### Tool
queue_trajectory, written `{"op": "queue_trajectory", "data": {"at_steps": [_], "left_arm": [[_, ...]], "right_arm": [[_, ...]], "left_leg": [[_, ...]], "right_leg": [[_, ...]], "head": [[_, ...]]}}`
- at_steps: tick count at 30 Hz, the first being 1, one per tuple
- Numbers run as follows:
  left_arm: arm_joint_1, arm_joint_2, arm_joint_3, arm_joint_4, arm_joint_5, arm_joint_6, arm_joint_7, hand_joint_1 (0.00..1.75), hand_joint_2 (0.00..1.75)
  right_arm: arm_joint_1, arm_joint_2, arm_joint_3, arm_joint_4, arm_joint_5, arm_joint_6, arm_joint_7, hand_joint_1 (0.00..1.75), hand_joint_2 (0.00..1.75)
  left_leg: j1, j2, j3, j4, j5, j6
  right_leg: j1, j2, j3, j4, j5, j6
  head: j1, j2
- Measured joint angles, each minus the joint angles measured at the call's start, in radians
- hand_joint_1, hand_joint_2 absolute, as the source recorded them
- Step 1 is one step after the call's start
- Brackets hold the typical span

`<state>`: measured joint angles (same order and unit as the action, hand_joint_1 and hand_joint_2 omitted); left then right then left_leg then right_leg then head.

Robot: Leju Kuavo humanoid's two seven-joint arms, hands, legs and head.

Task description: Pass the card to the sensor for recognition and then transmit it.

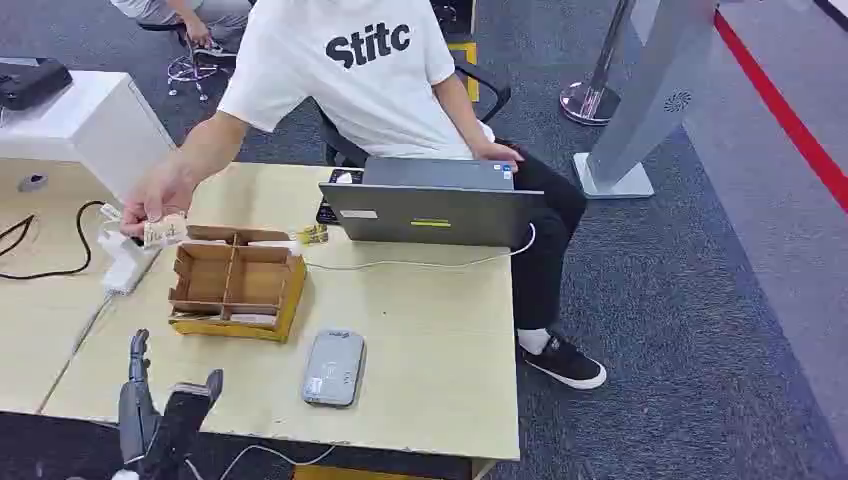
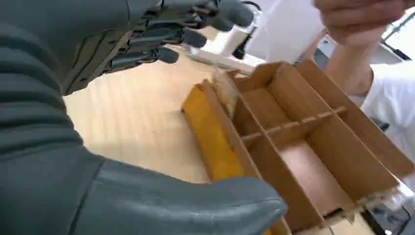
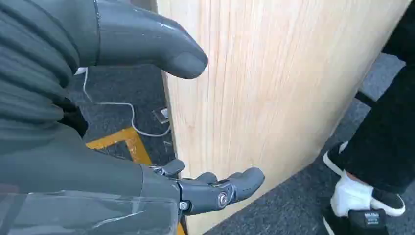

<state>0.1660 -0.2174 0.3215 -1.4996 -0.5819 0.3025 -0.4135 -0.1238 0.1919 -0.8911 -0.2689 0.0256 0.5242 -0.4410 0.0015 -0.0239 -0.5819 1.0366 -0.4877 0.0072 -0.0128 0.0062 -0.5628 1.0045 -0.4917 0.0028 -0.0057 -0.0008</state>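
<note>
A person's hand (image 1: 160, 195) holds a small pale card (image 1: 166, 232) just past the far left corner of the divided cardboard box (image 1: 236, 285). The flat grey sensor (image 1: 333, 367) lies on the table in front of the box, toward the near edge. My left hand (image 1: 152, 412) is raised at the table's front left edge, fingers apart and holding nothing. In the left wrist view my left hand (image 2: 73, 78) hovers near the box (image 2: 303, 147). My right hand (image 3: 73, 122) hangs open beside the table's wooden side panel (image 3: 274, 88).
A person in a white T-shirt (image 1: 360, 70) sits behind the table with a grey laptop (image 1: 432, 208); its cable (image 1: 420, 263) runs across the tabletop. A white power strip (image 1: 125, 262) lies left of the box. The person's shoe (image 3: 364, 205) is well away from my right hand.
</note>
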Motion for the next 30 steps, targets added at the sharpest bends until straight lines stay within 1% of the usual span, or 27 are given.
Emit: {"op": "queue_trajectory", "data": {"at_steps": [2, 3, 5, 9, 13, 23, 27, 28, 29, 30], "left_arm": [[-0.020, 0.016, -0.029, -0.004, -0.045, 0.004, 0.021, 0.00, 0.00], [-0.032, 0.026, -0.045, -0.005, -0.071, 0.008, 0.031, 0.00, 1.75], [-0.065, 0.053, -0.091, -0.006, -0.148, 0.013, 0.064, 0.00, 1.75], [-0.113, 0.092, -0.149, -0.006, -0.244, 0.022, 0.110, 0.00, 1.75], [-0.167, 0.144, -0.222, -0.006, -0.349, 0.032, 0.169, 0.00, 1.75], [-0.296, 0.273, -0.395, -0.006, -0.609, 0.067, 0.331, 0.00, 1.75], [-0.338, 0.319, -0.443, -0.006, -0.714, 0.088, 0.395, 0.02, 1.75], [-0.346, 0.327, -0.449, -0.007, -0.746, 0.096, 0.413, 1.59, 1.75], [-0.351, 0.335, -0.455, -0.010, -0.771, 0.100, 0.429, 1.75, 1.75], [-0.351, 0.338, -0.456, -0.014, -0.785, 0.104, 0.435, 1.75, 1.75]], "right_arm": [[-0.003, 0.001, 0.000, 0.001, 0.001, 0.001, 0.002, 0.00, 1.75], [-0.005, 0.001, 0.000, 0.001, 0.003, 0.002, 0.004, 0.00, 1.75], [-0.011, 0.003, 0.000, 0.002, 0.006, 0.005, 0.013, 0.00, 1.75], [-0.018, 0.006, 0.000, 0.003, 0.007, 0.006, 0.021, 0.00, 1.75], [-0.028, 0.009, 0.000, 0.008, 0.010, 0.008, 0.034, 0.00, 1.75], [-0.052, 0.016, 0.000, 0.017, 0.021, 0.015, 0.061, 0.00, 1.75], [-0.061, 0.018, 0.001, 0.019, 0.025, 0.018, 0.072, 0.00, 1.75], [-0.062, 0.019, 0.001, 0.019, 0.025, 0.018, 0.074, 0.00, 1.75], [-0.064, 0.020, 0.001, 0.019, 0.025, 0.018, 0.076, 0.00, 1.75], [-0.064, 0.020, 0.001, 0.019, 0.026, 0.018, 0.078, 0.00, 1.75]], "left_leg": [[0.000, 0.000, 0.000, 0.000, 0.001, 0.000], [0.000, 0.000, 0.000, 0.000, 0.001, 0.000], [0.000, 0.000, 0.000, 0.000, 0.001, 0.000], [0.000, 0.000, 0.000, 0.000, 0.001, 0.000], [0.000, 0.000, 0.000, 0.000, 0.001, 0.000], [0.000, 0.000, 0.000, 0.000, 0.001, 0.000], [0.000, 0.000, 0.000, 0.000, 0.001, 0.000], [0.000, 0.000, 0.000, 0.000, 0.001, 0.000], [0.000, 0.000, 0.000, 0.000, 0.001, 0.000], [0.000, 0.000, 0.000, 0.000, 0.001, 0.000]], "right_leg": [[0.000, 0.000, 0.000, 0.000, 0.000, 0.000], [0.000, 0.000, 0.000, 0.000, 0.000, 0.000], [0.000, 0.000, 0.000, 0.000, 0.000, 0.000], [0.000, 0.000, 0.000, 0.000, 0.000, 0.000], [0.000, 0.000, 0.000, 0.000, 0.000, 0.000], [0.000, 0.000, 0.000, 0.001, 0.000, 0.000], [0.000, 0.000, 0.000, 0.001, 0.000, 0.000], [0.000, 0.000, 0.000, 0.001, 0.000, 0.000], [0.000, 0.000, 0.000, 0.001, 0.000, 0.000], [0.000, 0.001, 0.000, 0.001, 0.001, -0.001]], "head": [[0.000, 0.000], [0.001, 0.000], [0.000, 0.000], [0.000, 0.000], [0.001, 0.000], [0.000, 0.000], [0.001, 0.000], [0.000, 0.000], [0.001, 0.000], [0.001, 0.000]]}}
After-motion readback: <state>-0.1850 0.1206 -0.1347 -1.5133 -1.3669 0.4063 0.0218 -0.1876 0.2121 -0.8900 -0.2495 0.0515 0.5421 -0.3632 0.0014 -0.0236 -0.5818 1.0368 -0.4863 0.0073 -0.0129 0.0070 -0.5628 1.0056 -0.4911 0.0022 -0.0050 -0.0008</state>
